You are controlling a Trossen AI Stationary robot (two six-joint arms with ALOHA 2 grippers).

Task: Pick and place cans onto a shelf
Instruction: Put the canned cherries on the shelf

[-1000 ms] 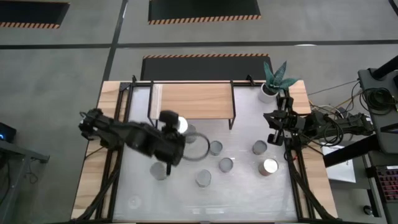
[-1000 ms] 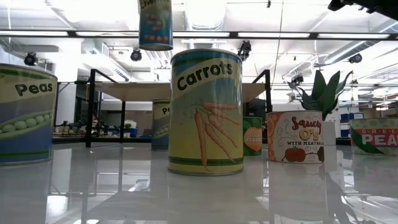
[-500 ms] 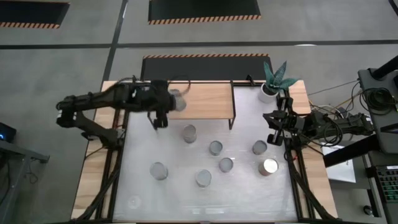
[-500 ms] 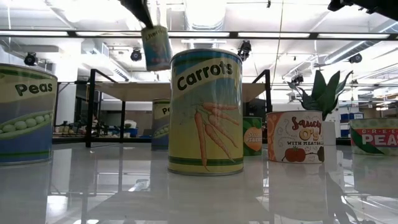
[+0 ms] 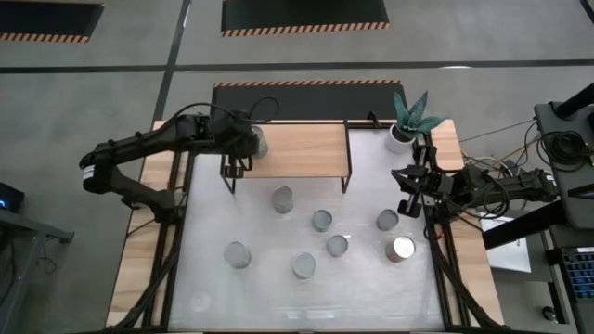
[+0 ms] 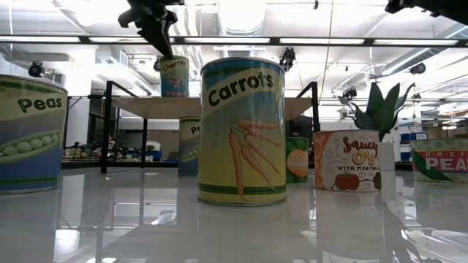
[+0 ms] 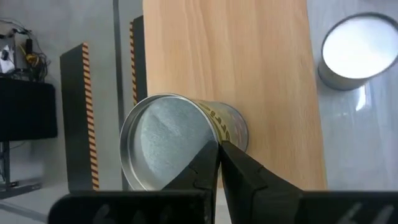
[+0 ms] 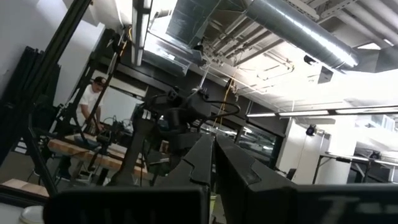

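**Operator:** I'm taking the shelf as my landmark on the worktop. My left claw is over the shelf's left end, fingers pressed together on the rim of one can, pinching its edge rather than wrapping the body. That can looks to be at the board, though I can't tell whether it's resting on it.

**Second:** And the rest?

**Operator:** Seven more cans stand in front of the shelf on the worktop, one with a shinier lid toward the right. My right claw waits off the shelf's right end, pressed shut, holding nothing.

**Second:** How will they handle?

**Operator:** Stiff metal, so I'd judge they won't crush. If full, they're heavy for their size, and the smooth labels could slip. A rim pinch lets a can swing; I'd sooner take the next one across its body.

**Second:** Fragile?

**Operator:** No, only prone to tipping. The plant pot beside the shelf's right end is what I'd avoid.
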